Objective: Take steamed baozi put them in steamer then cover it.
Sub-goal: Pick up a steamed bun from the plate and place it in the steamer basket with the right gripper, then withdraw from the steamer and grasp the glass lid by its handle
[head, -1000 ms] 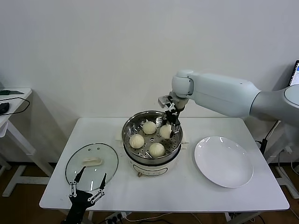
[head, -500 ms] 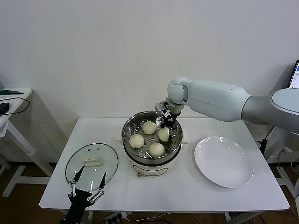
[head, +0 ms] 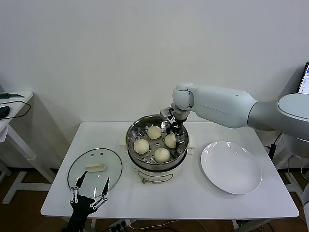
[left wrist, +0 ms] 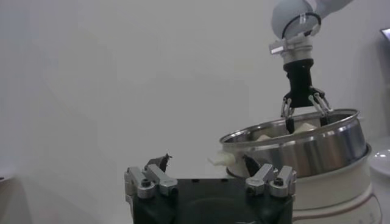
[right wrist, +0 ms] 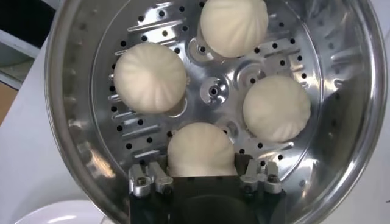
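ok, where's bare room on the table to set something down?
Free: front strip of the table before the steamer, and the gap between steamer and white plate. Crowded: steamer tray, four baozi, right hand over it; glass cover takes the left.

Steamed baozi (head: 162,154): four, cream-white, with faint pleat lines radiating from the crown. Steamer (head: 133,145): polished silver steel, tray patterned with round perforations, white base. Cover (head: 82,166): clear glass, metal rim, white handle. Plate (head: 231,166): plain white. Counter (head: 193,198): white. Right gripper (head: 174,134): black and silver.
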`<action>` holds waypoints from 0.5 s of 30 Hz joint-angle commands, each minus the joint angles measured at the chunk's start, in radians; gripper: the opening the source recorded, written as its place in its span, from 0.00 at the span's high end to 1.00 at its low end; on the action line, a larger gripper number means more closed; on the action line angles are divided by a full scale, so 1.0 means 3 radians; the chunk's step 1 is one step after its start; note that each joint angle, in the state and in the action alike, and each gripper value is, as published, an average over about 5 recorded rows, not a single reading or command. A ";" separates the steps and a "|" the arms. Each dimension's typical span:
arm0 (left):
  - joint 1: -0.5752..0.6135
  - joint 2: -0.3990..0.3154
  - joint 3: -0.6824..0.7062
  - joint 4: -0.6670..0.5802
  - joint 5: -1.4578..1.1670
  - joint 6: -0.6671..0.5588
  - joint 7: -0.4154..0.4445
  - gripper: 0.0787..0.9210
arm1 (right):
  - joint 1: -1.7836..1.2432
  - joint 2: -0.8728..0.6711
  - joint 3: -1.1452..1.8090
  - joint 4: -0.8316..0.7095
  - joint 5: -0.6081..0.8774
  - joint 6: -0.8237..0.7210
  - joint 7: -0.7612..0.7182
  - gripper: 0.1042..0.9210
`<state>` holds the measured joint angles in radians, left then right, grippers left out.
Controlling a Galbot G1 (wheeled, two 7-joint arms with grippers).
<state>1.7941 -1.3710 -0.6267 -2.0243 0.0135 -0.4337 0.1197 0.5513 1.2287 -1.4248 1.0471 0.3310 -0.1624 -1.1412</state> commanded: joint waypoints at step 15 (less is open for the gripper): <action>-0.0206 0.0045 -0.0077 0.0129 0.0395 -0.0036 -0.0092 0.12 | 0.0109 -0.1191 0.0988 0.1072 0.0598 0.0407 0.1460 0.12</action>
<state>1.7748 -1.3652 -0.6372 -2.0206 0.0361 -0.4344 0.1054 0.5833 1.0983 -1.2845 1.1708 0.3595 -0.1270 -1.1188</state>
